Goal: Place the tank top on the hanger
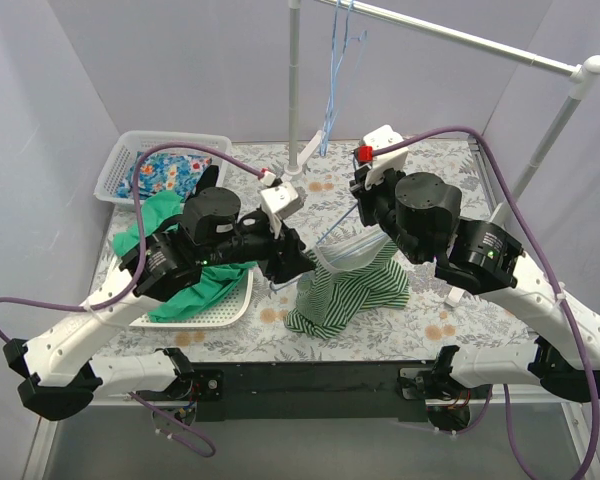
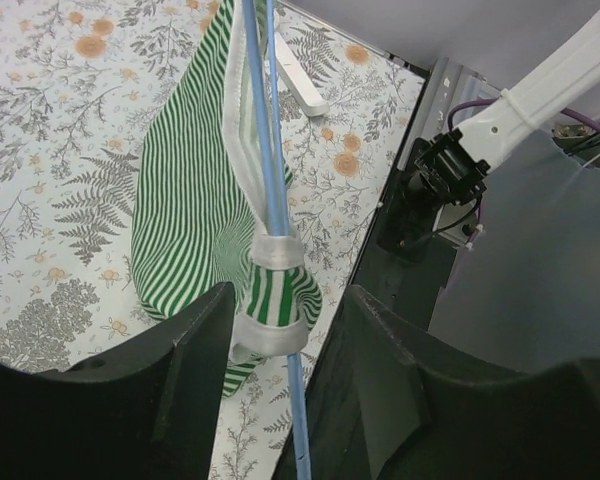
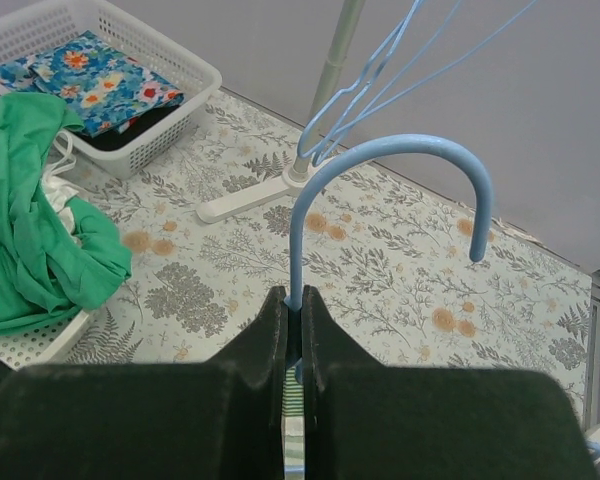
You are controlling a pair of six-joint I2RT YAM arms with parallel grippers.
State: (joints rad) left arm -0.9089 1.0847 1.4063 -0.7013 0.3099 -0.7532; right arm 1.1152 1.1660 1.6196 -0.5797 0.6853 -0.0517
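White mesh basket, far left beyond the jaws, holding a blue flowered cloth. Plain green garment on a white perforated tray, left of the jaws. White garment rail carrying spare light-blue hangers, beyond them. Fern-print tablecloth beneath.

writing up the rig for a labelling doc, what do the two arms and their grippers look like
The left arm and right arm have white link shells, round black joint housings and a looping purple cable each. The left gripper and right gripper have broad matte-black fingers. Each wrist bears a white block; the right one's has a small red part.
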